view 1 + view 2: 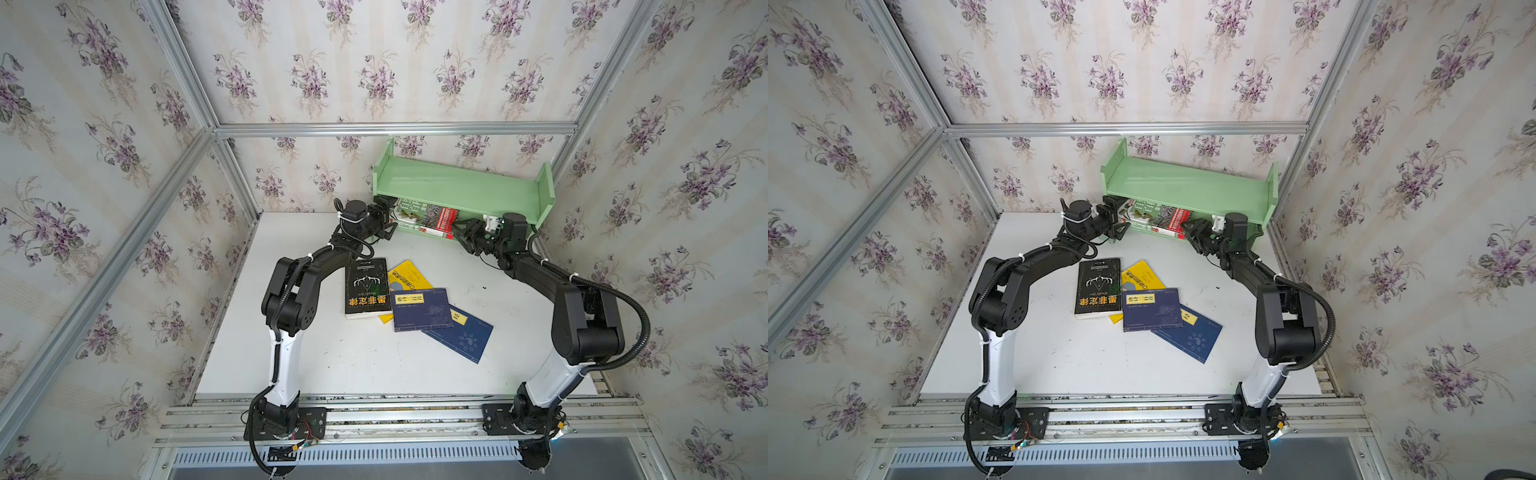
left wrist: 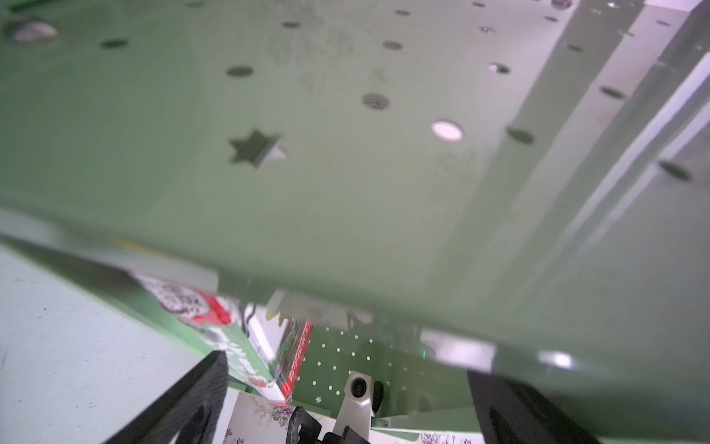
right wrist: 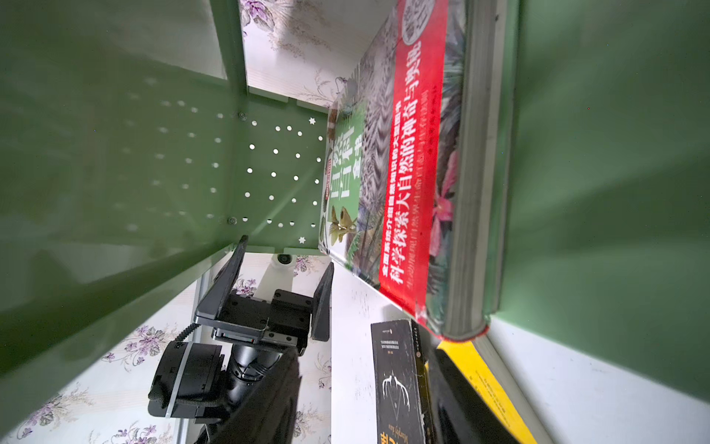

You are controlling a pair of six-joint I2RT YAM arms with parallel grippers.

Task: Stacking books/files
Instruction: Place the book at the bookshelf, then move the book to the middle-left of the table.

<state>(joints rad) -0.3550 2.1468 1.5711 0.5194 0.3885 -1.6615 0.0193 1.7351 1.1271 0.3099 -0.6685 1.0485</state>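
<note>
Under the shelf (image 1: 461, 187), left tool (image 3: 286, 253) gapes by the "科学探索大自然" book (image 3: 411, 173); right tool (image 1: 461, 235) part open.

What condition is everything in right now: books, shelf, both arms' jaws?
Shelf: upright.
Green plant book: closed, flat in the lower tier.
Black book: closed, lying flat.
Yellow book: closed, partly covered.
Upper navy book: closed, on top.
Lower navy book: closed, partly covered.
Left gripper: jaws open, empty.
Right gripper: jaws part open, empty.

Lab rig: aluminium frame (image 1: 395, 129), wallpaper panels (image 1: 374, 62)
</note>
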